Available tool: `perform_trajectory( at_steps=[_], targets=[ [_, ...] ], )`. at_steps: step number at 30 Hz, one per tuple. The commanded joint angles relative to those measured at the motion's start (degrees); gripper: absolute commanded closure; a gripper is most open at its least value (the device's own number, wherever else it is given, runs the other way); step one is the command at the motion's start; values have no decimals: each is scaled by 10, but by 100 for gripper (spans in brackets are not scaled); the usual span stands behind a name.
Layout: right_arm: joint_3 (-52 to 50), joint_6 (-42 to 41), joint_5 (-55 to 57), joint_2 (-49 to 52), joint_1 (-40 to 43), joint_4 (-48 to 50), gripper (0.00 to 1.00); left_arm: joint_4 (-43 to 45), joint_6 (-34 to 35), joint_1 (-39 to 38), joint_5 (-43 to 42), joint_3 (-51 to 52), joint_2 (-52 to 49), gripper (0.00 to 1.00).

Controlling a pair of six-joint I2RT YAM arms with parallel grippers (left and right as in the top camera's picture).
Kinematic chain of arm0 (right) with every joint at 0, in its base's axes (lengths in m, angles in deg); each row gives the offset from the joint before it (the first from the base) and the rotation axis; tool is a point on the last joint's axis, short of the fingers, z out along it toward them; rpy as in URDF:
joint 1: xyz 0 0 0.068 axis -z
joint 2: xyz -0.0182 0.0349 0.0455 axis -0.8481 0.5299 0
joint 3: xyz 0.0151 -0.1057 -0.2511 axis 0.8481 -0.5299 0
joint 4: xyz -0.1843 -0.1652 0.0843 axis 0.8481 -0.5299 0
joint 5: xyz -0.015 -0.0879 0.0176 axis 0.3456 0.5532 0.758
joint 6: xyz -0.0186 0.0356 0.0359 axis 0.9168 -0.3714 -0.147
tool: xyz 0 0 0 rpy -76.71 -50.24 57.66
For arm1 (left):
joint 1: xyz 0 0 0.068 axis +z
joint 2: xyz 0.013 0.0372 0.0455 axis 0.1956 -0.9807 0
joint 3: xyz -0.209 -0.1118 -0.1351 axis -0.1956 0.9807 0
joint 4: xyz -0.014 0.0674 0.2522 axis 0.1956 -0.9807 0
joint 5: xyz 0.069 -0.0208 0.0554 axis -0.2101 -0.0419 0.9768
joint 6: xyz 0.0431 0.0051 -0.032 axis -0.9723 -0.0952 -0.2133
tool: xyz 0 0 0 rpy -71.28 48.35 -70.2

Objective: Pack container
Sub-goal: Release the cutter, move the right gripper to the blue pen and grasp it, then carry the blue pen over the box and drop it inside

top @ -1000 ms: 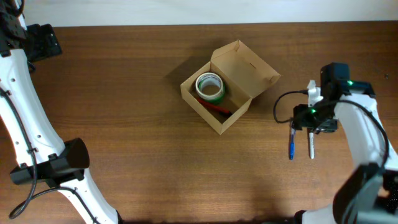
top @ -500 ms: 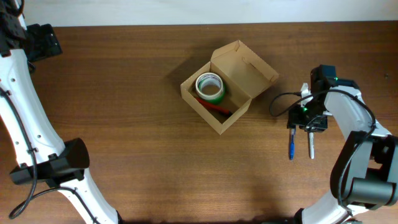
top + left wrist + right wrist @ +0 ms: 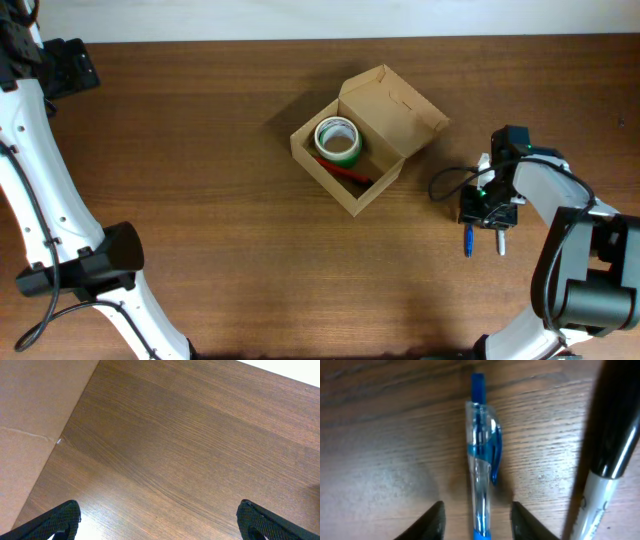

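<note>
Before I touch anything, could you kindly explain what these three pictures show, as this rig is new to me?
Two white robot arms work at a wooden table. One picture looks down from above; the other two come from a camera on each wrist. An open box holds a tape roll and something red. A blue pen and a marker lie on the table. The right end effector hangs open astride the pen; the left end effector, also open, holds nothing.

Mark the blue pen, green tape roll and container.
blue pen (image 3: 479,460): right wrist view, clear barrel.
green tape roll (image 3: 344,153): overhead view, green outer side.
container (image 3: 395,105): overhead view, open flap lid.
</note>
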Motion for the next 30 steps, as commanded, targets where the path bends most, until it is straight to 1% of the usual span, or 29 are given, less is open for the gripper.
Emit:
perform_trajectory(
  at_steps=[1,9,12,14,15,18,21,24,30],
  targets=[
    [-10,-10,-5,5,3,7,69,0,-7,2,-4,2,-5,0],
    [-35,-20,2,5,3,30,73,0,-7,2,-4,2,-5,0],
    [-39,-20,2,5,3,31,85,0,-7,2,-4,2,-5,0],
    [-36,-20,1,5,3,31,94,0,-7,2,-4,2,-5,0],
    [-34,-20,-1,5,3,31,96,0,-7,2,-4,2,-5,0],
    [-9,-18,-28,2,3,16,96,0,-7,2,-4,2,-5,0],
    [48,-2,-78,-16,3,-23,96,0,-7,2,-4,2,-5,0],
    [132,8,-116,-46,3,-76,96,0,-7,2,-4,2,-5,0],
    [385,26,-125,-95,-15,-213,96,0,-7,2,-4,2,-5,0]
  ],
)
